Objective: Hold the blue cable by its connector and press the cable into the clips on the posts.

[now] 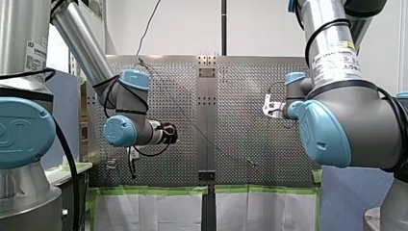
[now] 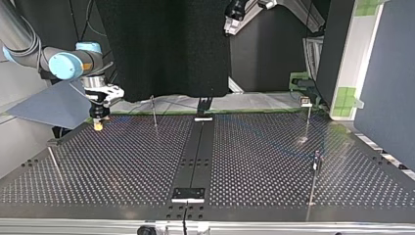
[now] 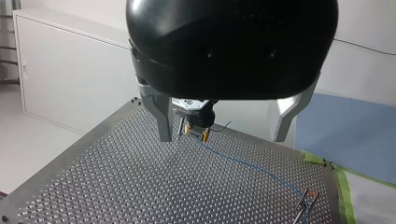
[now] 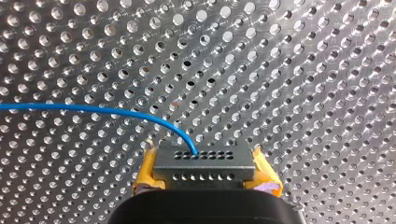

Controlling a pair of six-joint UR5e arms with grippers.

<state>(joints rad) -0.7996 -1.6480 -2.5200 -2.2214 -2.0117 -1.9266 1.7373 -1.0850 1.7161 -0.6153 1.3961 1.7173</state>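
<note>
A thin blue cable (image 4: pixel 93 108) ends in a small grey connector (image 4: pixel 205 168). My right gripper (image 4: pixel 204 154) is shut on that connector, its yellow pads (image 4: pixel 149 172) pressing both sides, just above the perforated plate. In the left wrist view my right gripper (image 3: pixel 196 134) stands far ahead, and the cable (image 3: pixel 252 165) runs from it to a thin post with a clip (image 3: pixel 306 200). My left gripper (image 3: pixel 223 138) hangs well above the table, metal fingers (image 3: pixel 161 116) wide apart and empty. In the top view my right gripper (image 2: pixel 99 122) is at the far left corner.
Thin posts stand on the perforated table (image 2: pixel 122 161): one near the back (image 2: pixel 153 110), two at the top view's right (image 2: pixel 308 117) (image 2: pixel 315 171), one leaning at its left (image 2: pixel 54 164). A black strip (image 2: pixel 195 147) runs down the middle. Green tape (image 1: pixel 154 190) lines the edge.
</note>
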